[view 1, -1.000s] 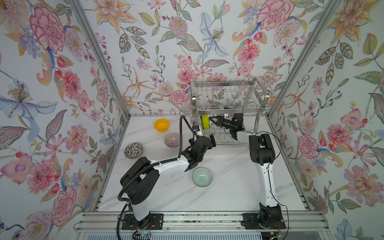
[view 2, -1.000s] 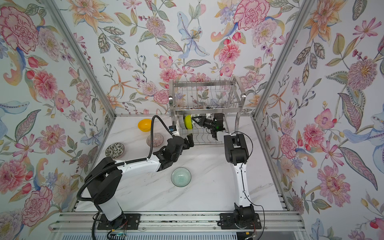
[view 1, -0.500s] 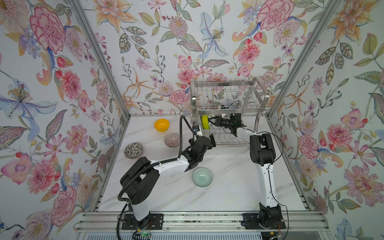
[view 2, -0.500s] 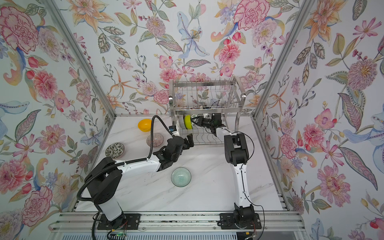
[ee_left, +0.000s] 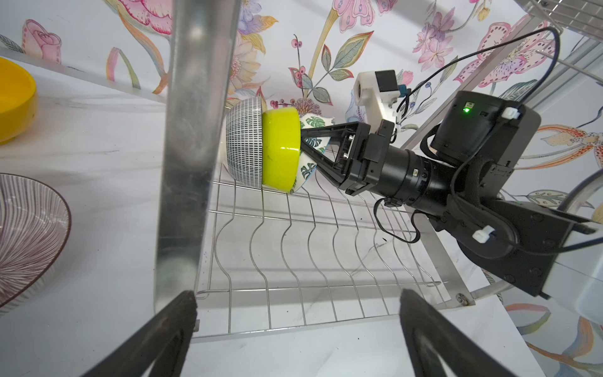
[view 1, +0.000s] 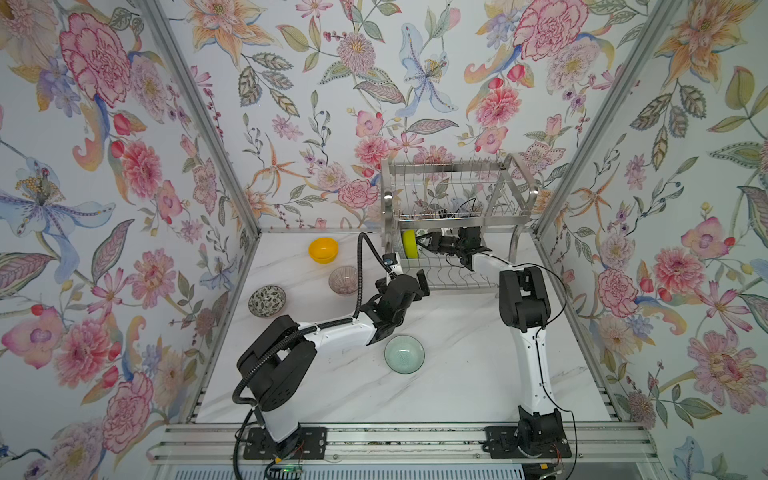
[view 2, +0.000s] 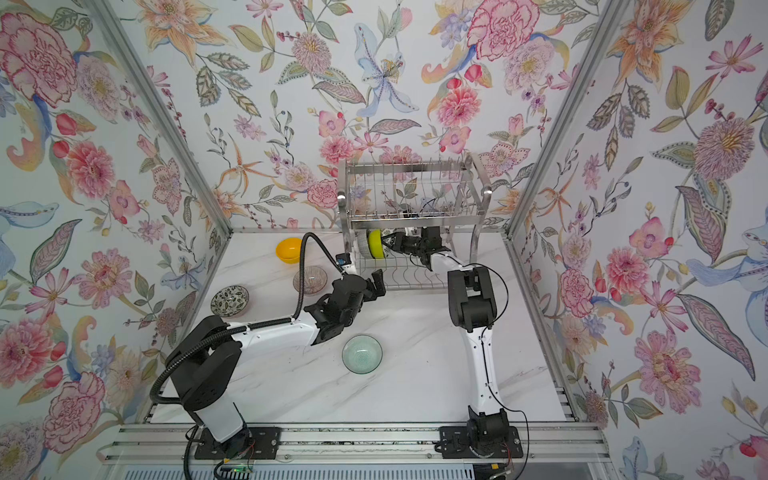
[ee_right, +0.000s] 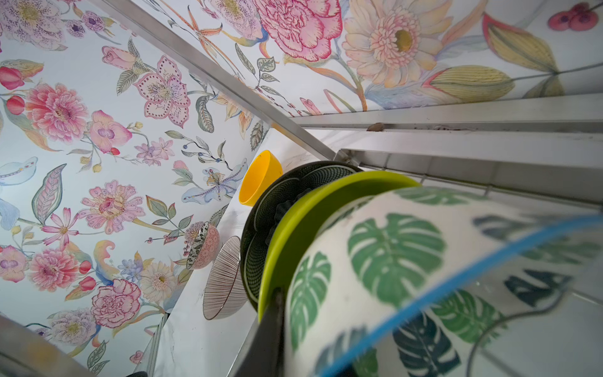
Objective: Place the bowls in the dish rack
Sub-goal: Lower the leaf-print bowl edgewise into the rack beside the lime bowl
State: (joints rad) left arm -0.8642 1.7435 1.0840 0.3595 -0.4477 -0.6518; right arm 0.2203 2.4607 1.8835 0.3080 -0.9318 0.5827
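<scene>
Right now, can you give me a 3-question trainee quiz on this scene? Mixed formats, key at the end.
1. How many bowls sit on the table, outside the dish rack?
2. True or false: the left gripper is holding a bowl.
3. Fill in: the right gripper is at the ___ bowl, right next to the lime-green bowl in the rack's lower tier.

Key
1. Four: the orange-yellow bowl, ribbed bowl, speckled bowl and pale green glass bowl.
2. False: it is open and empty.
3. The leaf-print bowl.
</scene>
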